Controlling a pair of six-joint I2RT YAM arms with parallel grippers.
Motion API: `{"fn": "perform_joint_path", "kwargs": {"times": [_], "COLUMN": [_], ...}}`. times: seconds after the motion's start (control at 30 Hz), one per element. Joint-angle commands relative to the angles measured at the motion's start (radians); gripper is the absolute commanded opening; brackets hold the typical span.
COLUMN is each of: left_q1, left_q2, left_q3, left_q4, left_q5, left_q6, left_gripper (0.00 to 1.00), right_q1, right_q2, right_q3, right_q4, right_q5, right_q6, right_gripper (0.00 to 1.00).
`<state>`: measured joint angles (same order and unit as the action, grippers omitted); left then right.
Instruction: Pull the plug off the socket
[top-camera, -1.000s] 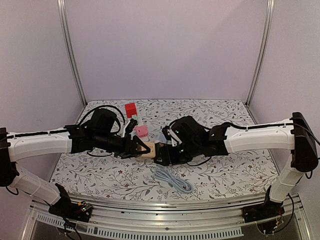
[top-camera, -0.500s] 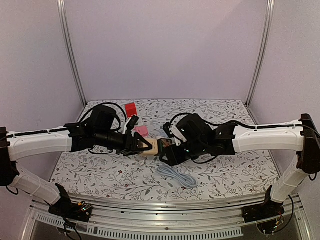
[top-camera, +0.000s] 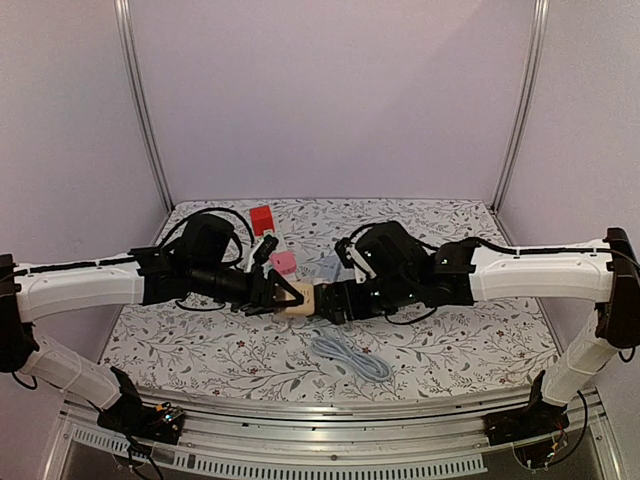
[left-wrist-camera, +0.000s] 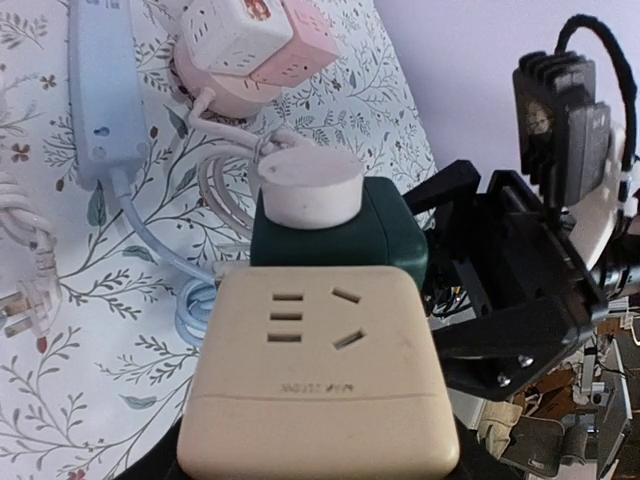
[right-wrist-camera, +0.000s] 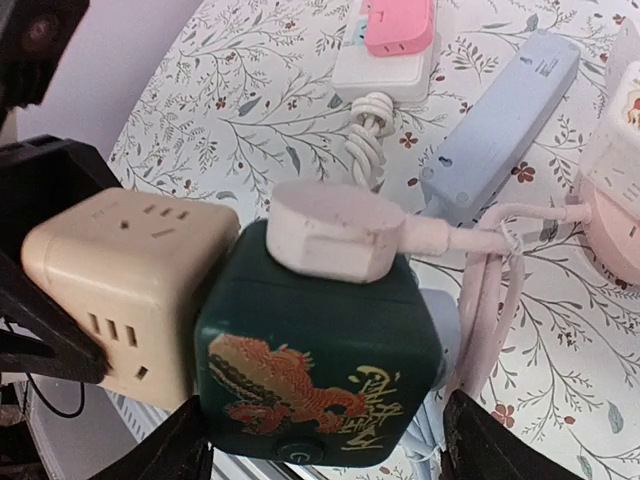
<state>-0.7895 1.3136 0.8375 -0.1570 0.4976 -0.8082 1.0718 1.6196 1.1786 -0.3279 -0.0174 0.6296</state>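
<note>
The round pale plug (right-wrist-camera: 335, 230) sits pushed into the top face of a dark green cube adapter (right-wrist-camera: 320, 370) printed with a gold and red dragon. Its pale pink cord (right-wrist-camera: 490, 240) runs off toward a pink and white cube socket (left-wrist-camera: 250, 50) lying on the table. One side of the green cube is pressed flush against a beige cube socket (left-wrist-camera: 315, 370), so the two blocks form one joined piece. It is held up over the middle of the table, between the two arms.

The left gripper (top-camera: 283, 296) is clamped on the beige cube, with a black finger against each of two opposite sides. The right gripper (top-camera: 335, 300) straddles the green cube with its jaws spread wide. One finger (right-wrist-camera: 185, 445) is close by the cube's lower corner, and the other stands a little clear of the far side, so it does not grip.

Below lie a coiled pale blue cable (top-camera: 350, 355) and a light blue power strip (right-wrist-camera: 500, 120). Farther back are a white strip carrying a pink plug (right-wrist-camera: 385, 50) and a red cube (top-camera: 262, 219). All rest on the floral tablecloth (top-camera: 450, 340).
</note>
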Motion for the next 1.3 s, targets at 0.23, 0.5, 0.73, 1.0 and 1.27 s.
{"fn": "perform_joint_path", "kwargs": {"times": [0.23, 0.5, 0.73, 1.0, 1.27], "left_q1": [-0.016, -0.016, -0.014, -0.014, -0.014], "left_q2": [-0.053, -0.084, -0.099, -0.098, -0.1], "left_q3": [-0.028, -0.06, -0.066, -0.067, -0.069], "left_q4": [0.073, 0.077, 0.081, 0.095, 0.094], "left_q5": [0.118, 0.104, 0.098, 0.105, 0.104], "left_q6": [0.047, 0.038, 0.037, 0.034, 0.03], "left_gripper": [0.05, 0.05, 0.04, 0.04, 0.04], "right_q1": [-0.058, -0.059, -0.047, -0.03, -0.023], "right_q2": [-0.081, -0.019, 0.001, 0.033, 0.06], "right_q3": [0.06, 0.061, 0.044, 0.035, 0.035], "right_q4": [0.036, 0.039, 0.033, 0.032, 0.032], "right_q5": [0.05, -0.049, -0.076, -0.104, -0.11], "right_q6": [0.113, 0.198, 0.214, 0.232, 0.242], "right_gripper": [0.91, 0.85, 0.77, 0.77, 0.76]}}
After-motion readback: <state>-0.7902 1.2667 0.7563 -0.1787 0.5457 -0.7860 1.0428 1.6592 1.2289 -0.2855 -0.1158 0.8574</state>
